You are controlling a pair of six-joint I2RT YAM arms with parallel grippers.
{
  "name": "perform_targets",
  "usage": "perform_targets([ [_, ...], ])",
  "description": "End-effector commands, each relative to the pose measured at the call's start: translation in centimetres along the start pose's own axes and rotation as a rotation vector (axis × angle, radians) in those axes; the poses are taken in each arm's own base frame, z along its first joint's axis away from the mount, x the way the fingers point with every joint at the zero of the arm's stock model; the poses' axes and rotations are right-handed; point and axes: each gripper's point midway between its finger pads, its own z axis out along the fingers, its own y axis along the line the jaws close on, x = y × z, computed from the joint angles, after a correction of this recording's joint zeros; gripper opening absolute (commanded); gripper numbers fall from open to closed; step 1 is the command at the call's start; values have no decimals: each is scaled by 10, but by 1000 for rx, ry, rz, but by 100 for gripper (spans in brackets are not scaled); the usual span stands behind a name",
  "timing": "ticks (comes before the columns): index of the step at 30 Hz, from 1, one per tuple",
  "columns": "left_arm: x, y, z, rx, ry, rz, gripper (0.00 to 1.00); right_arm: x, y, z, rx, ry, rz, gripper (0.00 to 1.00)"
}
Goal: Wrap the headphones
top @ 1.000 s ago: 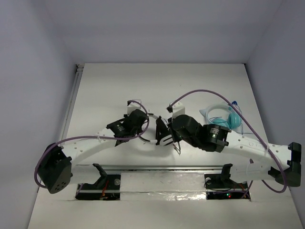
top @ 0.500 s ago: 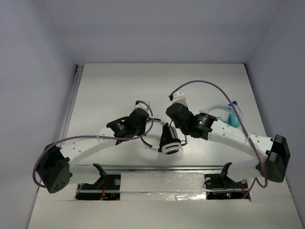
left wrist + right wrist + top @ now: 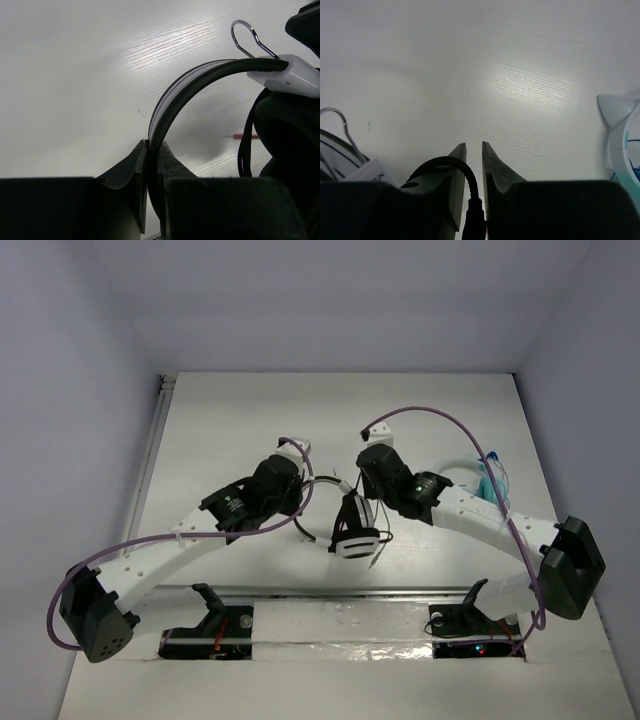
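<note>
At the middle of the top view, between both arms, are the black-and-white over-ear headphones (image 3: 352, 532). The left gripper (image 3: 152, 149) is clamped on their thin black headband (image 3: 200, 75). The right gripper (image 3: 474, 146) has its jaws narrowly apart, with the thin black cable (image 3: 447, 161) between them; whether it is pinched I cannot tell.

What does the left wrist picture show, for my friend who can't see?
The left arm's fingers pinch the headphones by their thin black headband, which curves up and right to a white slider with a wire loop. Pale table lies behind.

High rear overview; two close wrist views.
</note>
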Motion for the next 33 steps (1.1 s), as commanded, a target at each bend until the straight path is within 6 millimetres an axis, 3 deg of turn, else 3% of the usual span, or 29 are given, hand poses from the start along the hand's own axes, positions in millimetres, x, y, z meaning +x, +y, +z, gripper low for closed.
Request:
perform_targets([
  [1,-42,-20,-28,111,-106,2,0,-19,0,4,-45,-76,87,25],
  [5,-58,-5,-42,53,-132,57,0,-12,-13,9,-25,-64,116,28],
  [11,-72,0,-54,37,-157,109,0,-2,-27,17,3,-51,156,30],
  [17,-78,-11,-59,112,-181,115,0,-2,-24,19,-45,-62,195,23],
  [20,-84,3,-61,26,-191,116,0,-6,-38,20,-23,-64,206,27],
  [24,-91,-26,-71,199,-224,107,0,-15,-26,13,-109,-73,230,29],
  [27,-99,-41,-81,292,-238,105,0,-7,-22,22,-115,-50,232,29],
  [29,-110,-42,-88,321,-267,81,0,-6,-17,24,-150,-47,247,29],
  [32,-117,-57,-97,426,-276,71,0,-11,4,22,-274,-77,280,29],
  [33,-115,-63,-98,458,-265,73,0,-22,15,19,-340,-115,287,28],
])
